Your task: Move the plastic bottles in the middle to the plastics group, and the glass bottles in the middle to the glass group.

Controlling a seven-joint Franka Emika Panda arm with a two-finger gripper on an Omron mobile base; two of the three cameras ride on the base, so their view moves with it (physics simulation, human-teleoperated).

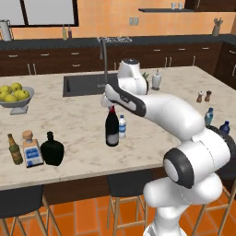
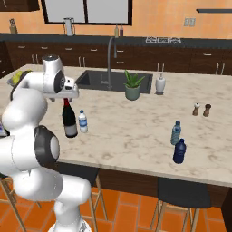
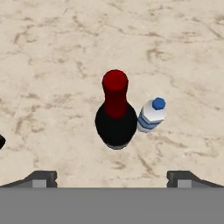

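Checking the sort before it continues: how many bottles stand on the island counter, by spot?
Left group: 3, brown-green bottle, corked clear bottle, squat black bottle
Middle: 2, wine bottle, water bottle
Right group: 2, teal bottle, dark blue bottle
Total: 7

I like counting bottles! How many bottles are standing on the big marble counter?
7: wine bottle and water bottle mid-counter; beer bottle, corked bottle, black bottle left; teal bottle, blue bottle right.

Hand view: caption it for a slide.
Open end effector poised above wine bottle and small water bottle on marble counter.
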